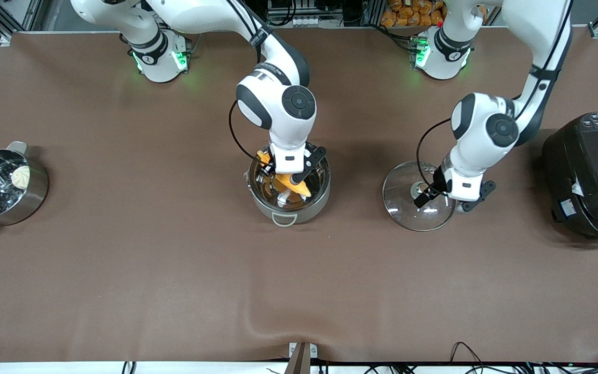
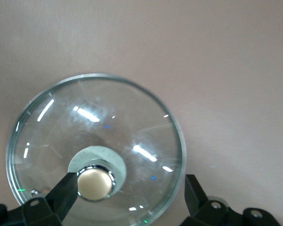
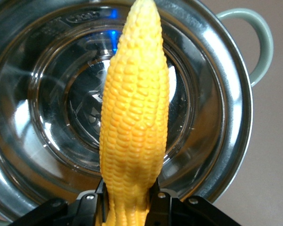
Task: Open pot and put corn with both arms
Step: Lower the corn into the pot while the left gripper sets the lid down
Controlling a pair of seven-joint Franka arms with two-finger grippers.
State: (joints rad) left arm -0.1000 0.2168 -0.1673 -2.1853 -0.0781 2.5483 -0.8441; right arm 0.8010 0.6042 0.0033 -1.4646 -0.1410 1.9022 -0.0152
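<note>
Corn [image 3: 134,117]: over the open pot [image 1: 288,208], mid-table — clamped at its base by the right gripper [image 3: 127,200].
Lid [image 2: 96,150]: flat on the table beside the pot, toward the left arm's end.
Left gripper [image 2: 127,197]: over the lid, fingers apart.

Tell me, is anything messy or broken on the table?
Nothing looks spilled or broken. The glass lid lies flat on the table beside the open pot, toward the left arm's end, with the open left gripper well above it. The right gripper holds the corn over the pot.
</note>
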